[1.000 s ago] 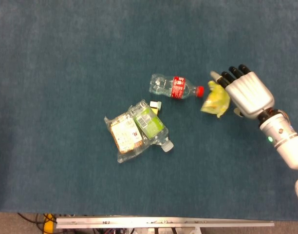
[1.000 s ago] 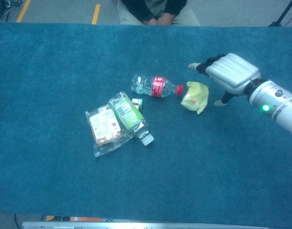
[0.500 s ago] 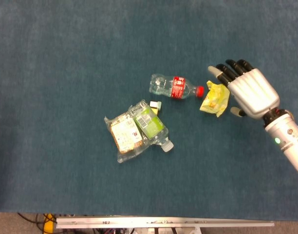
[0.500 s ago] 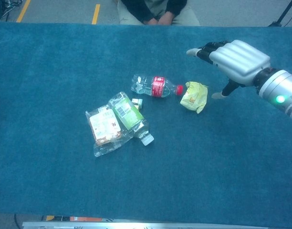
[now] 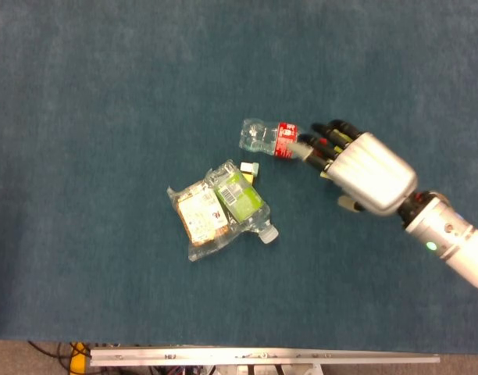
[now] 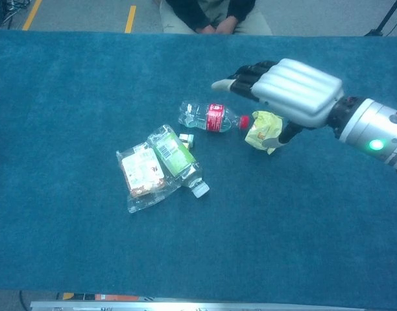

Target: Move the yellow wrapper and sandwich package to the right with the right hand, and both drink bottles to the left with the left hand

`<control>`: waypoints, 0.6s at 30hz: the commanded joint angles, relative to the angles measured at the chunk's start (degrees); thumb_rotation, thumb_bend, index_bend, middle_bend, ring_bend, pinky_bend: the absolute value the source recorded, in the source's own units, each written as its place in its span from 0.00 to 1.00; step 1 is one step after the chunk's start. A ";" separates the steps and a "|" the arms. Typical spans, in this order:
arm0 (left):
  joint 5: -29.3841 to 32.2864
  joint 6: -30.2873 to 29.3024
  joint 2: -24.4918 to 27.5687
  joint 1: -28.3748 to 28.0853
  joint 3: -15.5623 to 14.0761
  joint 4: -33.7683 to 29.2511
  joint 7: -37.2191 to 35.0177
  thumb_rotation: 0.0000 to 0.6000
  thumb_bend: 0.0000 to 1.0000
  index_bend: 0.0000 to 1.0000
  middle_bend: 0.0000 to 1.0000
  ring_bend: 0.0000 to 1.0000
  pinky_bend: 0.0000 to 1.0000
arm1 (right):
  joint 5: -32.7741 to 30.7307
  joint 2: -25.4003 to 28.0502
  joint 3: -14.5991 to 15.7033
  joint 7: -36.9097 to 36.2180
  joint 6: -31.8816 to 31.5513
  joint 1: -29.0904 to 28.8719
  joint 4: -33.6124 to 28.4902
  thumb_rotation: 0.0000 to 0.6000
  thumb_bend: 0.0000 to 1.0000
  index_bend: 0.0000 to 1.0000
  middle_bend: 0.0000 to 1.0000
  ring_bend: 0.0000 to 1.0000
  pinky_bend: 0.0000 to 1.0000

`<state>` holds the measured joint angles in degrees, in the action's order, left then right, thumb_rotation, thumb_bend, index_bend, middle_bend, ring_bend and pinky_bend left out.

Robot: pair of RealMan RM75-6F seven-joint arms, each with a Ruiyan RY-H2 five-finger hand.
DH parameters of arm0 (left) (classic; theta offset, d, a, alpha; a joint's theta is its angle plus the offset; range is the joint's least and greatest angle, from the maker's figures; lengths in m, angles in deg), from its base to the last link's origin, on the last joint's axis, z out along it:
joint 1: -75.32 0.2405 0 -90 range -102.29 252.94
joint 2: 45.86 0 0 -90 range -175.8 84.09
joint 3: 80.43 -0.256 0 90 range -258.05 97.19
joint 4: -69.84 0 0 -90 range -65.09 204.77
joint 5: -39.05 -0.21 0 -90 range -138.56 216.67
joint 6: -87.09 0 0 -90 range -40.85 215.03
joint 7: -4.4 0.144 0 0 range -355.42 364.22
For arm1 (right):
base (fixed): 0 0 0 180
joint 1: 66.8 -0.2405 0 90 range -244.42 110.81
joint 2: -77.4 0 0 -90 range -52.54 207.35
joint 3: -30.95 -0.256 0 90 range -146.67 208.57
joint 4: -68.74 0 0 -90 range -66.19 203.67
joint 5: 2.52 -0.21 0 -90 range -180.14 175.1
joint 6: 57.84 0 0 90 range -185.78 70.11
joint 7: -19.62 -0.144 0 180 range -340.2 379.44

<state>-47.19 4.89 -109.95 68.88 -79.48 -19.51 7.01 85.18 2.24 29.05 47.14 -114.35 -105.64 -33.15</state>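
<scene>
The yellow wrapper lies crumpled just right of the red cap of a clear bottle with a red label. My right hand hovers over the wrapper, fingers spread and pointing left, holding nothing. It hides the wrapper in the head view, and its fingertips reach over the bottle's cap end. The sandwich package lies left of centre, with a green-labelled bottle resting against its right side. My left hand is out of sight.
A small pale block sits between the two bottles. A seated person is at the table's far edge. A metal rail marks the near edge. Blue cloth covers the table.
My right hand has swung left from beside the wrapper to above it, covering it in the head view and reaching the bottle's cap. The objects have not moved.
</scene>
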 commanded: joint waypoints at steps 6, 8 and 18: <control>-0.17 -0.59 0.43 0.49 -0.30 -0.36 -0.23 1.00 0.39 0.32 0.24 0.16 0.14 | 0.84 -2.31 0.34 2.75 4.26 -2.79 -0.79 1.00 0.00 0.00 0.18 0.13 0.20; -0.21 -0.85 0.62 0.72 -0.42 -0.44 -0.31 1.00 0.39 0.32 0.24 0.16 0.14 | 1.03 -2.97 0.20 3.68 4.87 -3.38 -0.69 1.00 0.00 0.00 0.17 0.13 0.20; 0.06 -1.45 0.80 1.60 -0.74 -0.09 -1.15 1.00 0.39 0.32 0.24 0.16 0.14 | 2.57 -6.95 0.24 6.47 6.72 -5.53 3.71 1.00 0.00 0.00 0.15 0.12 0.20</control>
<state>-47.12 3.45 -109.14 70.46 -80.22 -19.61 5.87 87.93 -4.40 29.30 53.54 -107.85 -111.00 -29.69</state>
